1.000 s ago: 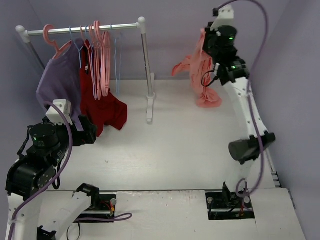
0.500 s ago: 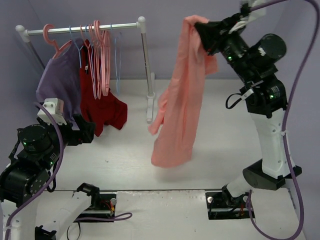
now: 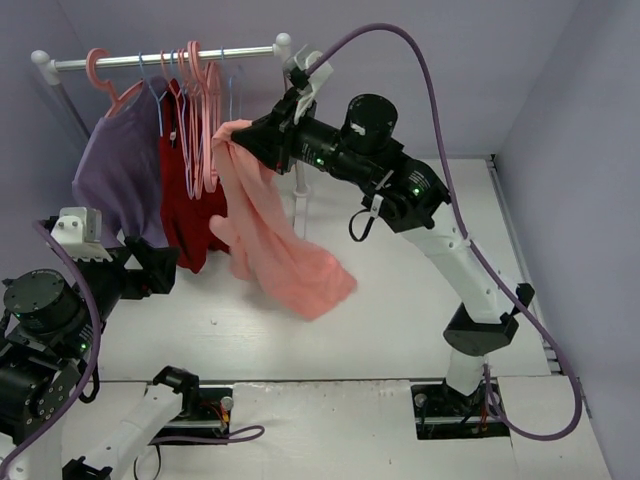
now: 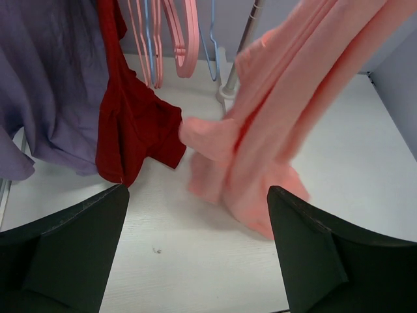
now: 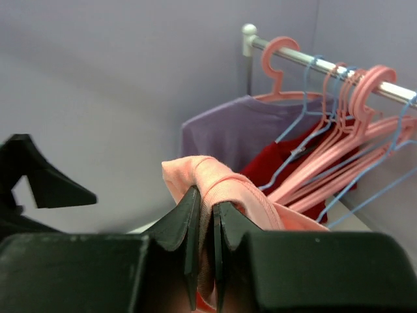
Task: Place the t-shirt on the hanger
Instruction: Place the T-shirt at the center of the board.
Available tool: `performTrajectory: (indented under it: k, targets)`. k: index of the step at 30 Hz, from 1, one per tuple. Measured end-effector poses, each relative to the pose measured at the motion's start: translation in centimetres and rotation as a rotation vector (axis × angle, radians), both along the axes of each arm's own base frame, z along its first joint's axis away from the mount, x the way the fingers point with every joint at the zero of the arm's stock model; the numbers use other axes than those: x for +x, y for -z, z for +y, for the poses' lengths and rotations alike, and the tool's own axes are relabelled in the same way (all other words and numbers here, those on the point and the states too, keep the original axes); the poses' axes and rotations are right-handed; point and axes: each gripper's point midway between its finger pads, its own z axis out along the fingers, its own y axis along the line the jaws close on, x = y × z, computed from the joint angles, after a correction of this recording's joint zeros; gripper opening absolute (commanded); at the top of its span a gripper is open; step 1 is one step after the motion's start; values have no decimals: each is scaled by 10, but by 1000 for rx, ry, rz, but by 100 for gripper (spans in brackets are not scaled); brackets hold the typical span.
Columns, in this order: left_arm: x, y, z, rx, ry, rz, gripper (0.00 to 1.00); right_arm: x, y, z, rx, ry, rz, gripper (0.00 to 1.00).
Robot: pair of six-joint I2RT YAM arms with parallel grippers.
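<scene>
t-shirt (image 3: 280, 255) pinched in right tool (image 5: 205, 202), left tool (image 4: 197, 189) spread, hanger (image 4: 212, 32), hook apparently cut off above

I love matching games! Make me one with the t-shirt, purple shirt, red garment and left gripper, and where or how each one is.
Things:
1. t-shirt
2. purple shirt
3. red garment
4. left gripper

Where or how:
A. wide open, holding nothing
B. hangs at the rail's left end
C. pinched in the right gripper
D. hangs between the two shirts

Pairs: 1-C, 2-B, 3-D, 4-A
</scene>
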Motion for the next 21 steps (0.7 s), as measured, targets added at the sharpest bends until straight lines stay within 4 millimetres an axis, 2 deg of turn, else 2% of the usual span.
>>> performTrajectory:
  k: [3,6,8,11,13,15,16,17,18,19,20,21]
  targets:
    - [-1,-2,0,-2,1,-8,83,-18,-20,-12,38,-20,-31,0]
    - [-2,-2,-1,-3,6,-6,83,-38,-33,-43,64,-6,-64,0]
    - [-2,-2,-2,-5,12,-6,83,-53,-33,-72,68,15,-81,1]
    - [-2,3,-6,-14,31,4,83,-71,-8,-113,49,77,-88,2]
    - [-2,13,-9,-22,42,30,83,-75,25,-138,21,141,-65,2]
    - [-1,28,-13,-29,56,68,83,-71,71,-159,-25,229,-20,4]
    - [0,36,-16,-34,62,91,83,-64,100,-169,-57,289,13,11]
    - [2,45,-18,-38,68,116,83,-55,135,-178,-109,357,57,22]
    - [3,53,-20,-41,74,141,83,-47,168,-187,-161,418,100,39]
    - [4,61,-23,-44,79,165,83,-39,200,-195,-206,475,142,63]
    - [5,70,-24,-48,81,190,83,-32,233,-204,-245,540,187,72]
    - [6,77,-26,-50,82,212,83,-27,274,-219,-302,616,254,80]
